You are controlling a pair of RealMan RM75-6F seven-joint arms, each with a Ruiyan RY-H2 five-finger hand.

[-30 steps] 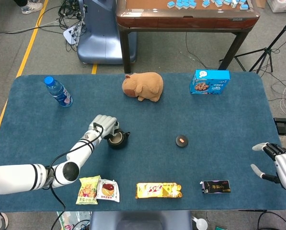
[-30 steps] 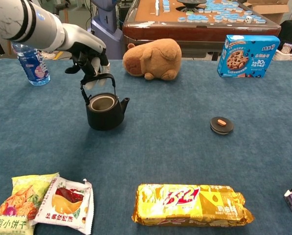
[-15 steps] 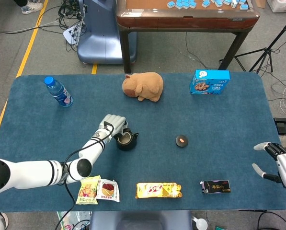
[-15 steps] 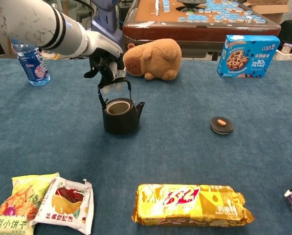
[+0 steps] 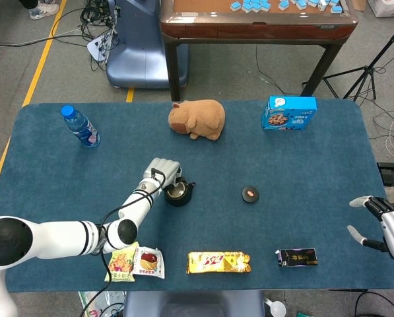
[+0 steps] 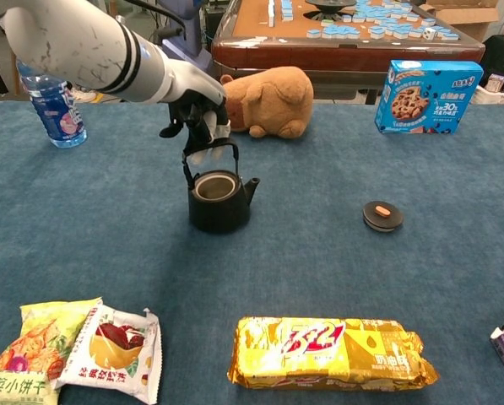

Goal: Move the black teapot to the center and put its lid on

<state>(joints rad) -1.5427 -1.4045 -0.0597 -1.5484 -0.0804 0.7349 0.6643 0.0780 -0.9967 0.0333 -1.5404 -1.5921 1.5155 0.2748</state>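
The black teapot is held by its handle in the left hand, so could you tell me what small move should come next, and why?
Probably a short carry further toward the lid, then setting down. The left hand grips the handle of the black teapot, which sits left of the table's middle, mouth open. The right hand waits open at the right edge.

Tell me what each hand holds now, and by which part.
The left hand holds the black round teapot by its arched handle. The right hand holds nothing.
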